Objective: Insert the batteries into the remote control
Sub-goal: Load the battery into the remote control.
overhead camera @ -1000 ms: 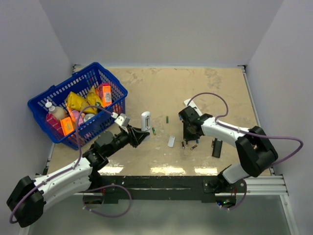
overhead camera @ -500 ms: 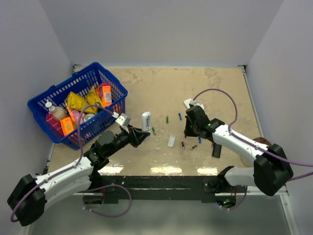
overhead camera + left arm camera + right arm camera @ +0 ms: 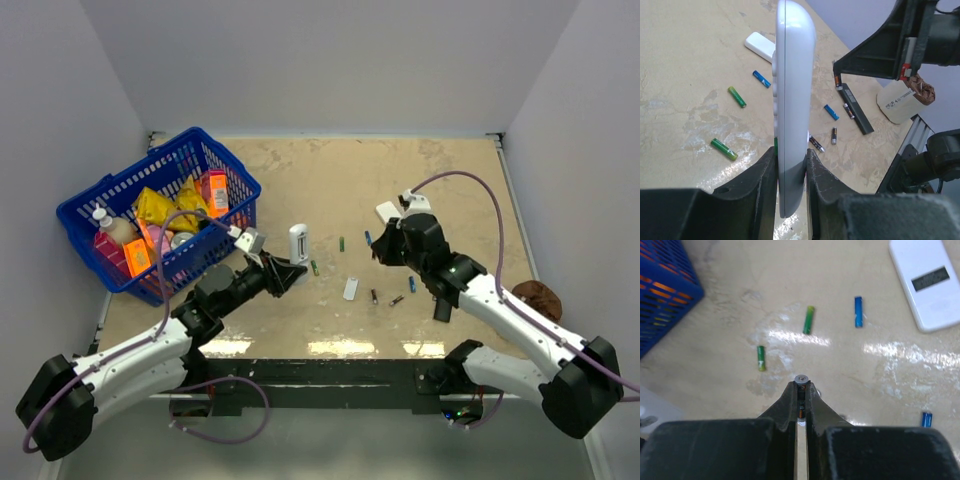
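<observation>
Left tool [image 3: 790, 170]: clamped on the lower end of the slim white remote [image 3: 792, 75], which is held on its narrow edge over the bench [image 3: 685, 60], probably so the battery bay can be reached.
Right tool [image 3: 800, 392]: closed on one battery [image 3: 800, 380], carried end-first, judged ready for insertion.
Loose batteries [image 3: 809, 320]: scattered flat on the bench between the two tools.
Room: open bench is left between the tools; the wide remote [image 3: 925, 282], black remote [image 3: 855, 107] and basket [image 3: 225, 158] are set off to the sides.

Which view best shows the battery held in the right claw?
Right wrist: the battery sits pinched in the right claw, silvery end showing. Top external hides it under the claw; left wrist shows it from farther off, sticking out of the claw's tip.
</observation>
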You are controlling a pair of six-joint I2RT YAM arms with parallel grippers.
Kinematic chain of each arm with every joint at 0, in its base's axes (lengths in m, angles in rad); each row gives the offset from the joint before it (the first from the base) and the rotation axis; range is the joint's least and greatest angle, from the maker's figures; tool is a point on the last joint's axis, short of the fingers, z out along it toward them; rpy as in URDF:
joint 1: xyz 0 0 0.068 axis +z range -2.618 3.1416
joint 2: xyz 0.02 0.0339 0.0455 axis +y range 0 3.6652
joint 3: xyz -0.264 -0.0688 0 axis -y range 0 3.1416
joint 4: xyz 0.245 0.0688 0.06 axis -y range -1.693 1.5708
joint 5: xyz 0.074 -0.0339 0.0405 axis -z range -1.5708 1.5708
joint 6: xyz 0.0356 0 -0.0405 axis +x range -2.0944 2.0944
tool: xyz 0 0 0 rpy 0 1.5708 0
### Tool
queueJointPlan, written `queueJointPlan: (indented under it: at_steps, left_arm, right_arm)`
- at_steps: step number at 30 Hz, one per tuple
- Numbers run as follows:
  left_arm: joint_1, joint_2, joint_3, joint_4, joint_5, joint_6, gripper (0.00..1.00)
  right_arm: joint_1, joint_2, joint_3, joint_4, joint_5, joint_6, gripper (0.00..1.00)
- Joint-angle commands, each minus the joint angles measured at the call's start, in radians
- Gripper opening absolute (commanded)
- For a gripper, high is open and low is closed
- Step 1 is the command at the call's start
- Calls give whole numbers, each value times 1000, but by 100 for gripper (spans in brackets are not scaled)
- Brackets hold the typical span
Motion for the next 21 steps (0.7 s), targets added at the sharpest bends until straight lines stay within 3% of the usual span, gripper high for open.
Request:
queueJointPlan:
  at_steps: [1,12,21]
  left_arm:
    - [14,17,51,95,11,-37,0]
    - [20,77,78,156,82,-77,0]
    - [20,113,98,198,115,-105,0]
  right_arm:
    - [1,-81,-10,187,-81,-61,0]
    - [12,-112,-9,416,-276,-104,0]
    - [72,-92,22,508,-322,-112,0]
